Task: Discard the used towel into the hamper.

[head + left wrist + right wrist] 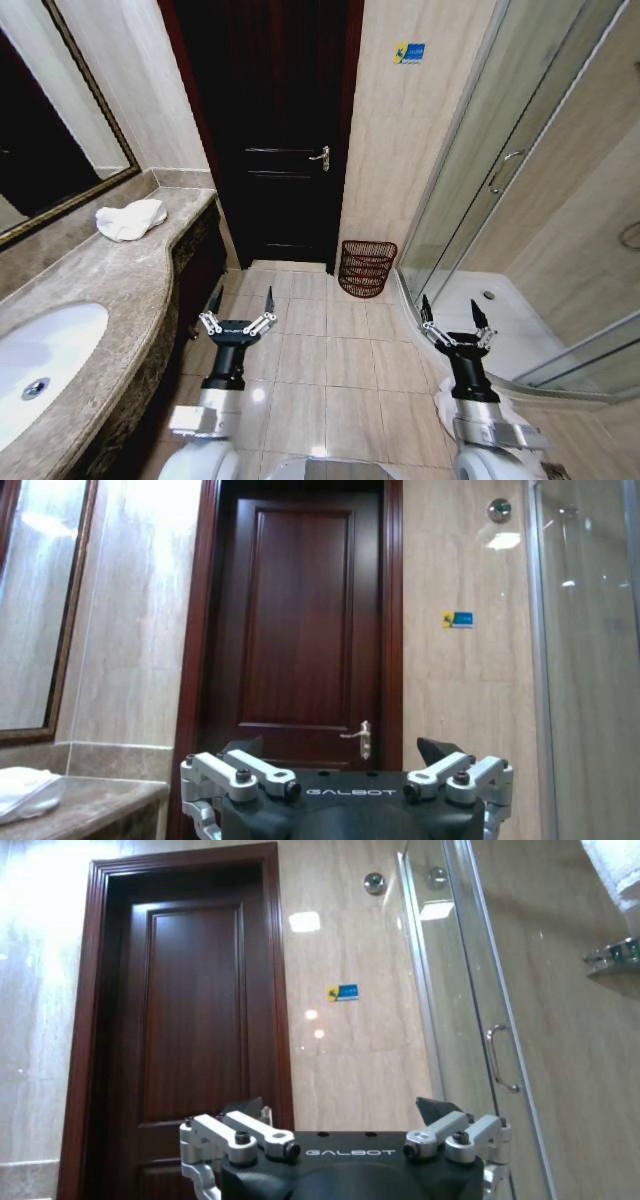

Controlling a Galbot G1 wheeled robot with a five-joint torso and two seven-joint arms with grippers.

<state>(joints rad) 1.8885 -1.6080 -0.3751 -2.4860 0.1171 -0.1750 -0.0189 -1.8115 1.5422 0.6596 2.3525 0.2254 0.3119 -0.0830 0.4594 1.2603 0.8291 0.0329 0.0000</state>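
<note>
Towel (130, 219): white, crumpled, on far end of marble counter (120, 290), near mirror-side back edge, beyond sink (45, 355).
Left gripper (238, 305): raised over floor just off counter's front edge, fingers apart, empty.
Hamper (366, 268): on floor in corner beside door, by shower glass.
Right gripper (455, 322): raised near shower, fingers apart, empty.
Advice: move closer, reach with left arm, pinch towel at bunched middle, lift clear of counter edge before carrying.

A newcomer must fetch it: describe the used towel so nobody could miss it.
Start at the long brown marble vanity counter along the robot's left wall. Past the white oval sink, at the far end under the dark-framed mirror, lies a crumpled white cloth towel, the counter's sole loose item.
</note>
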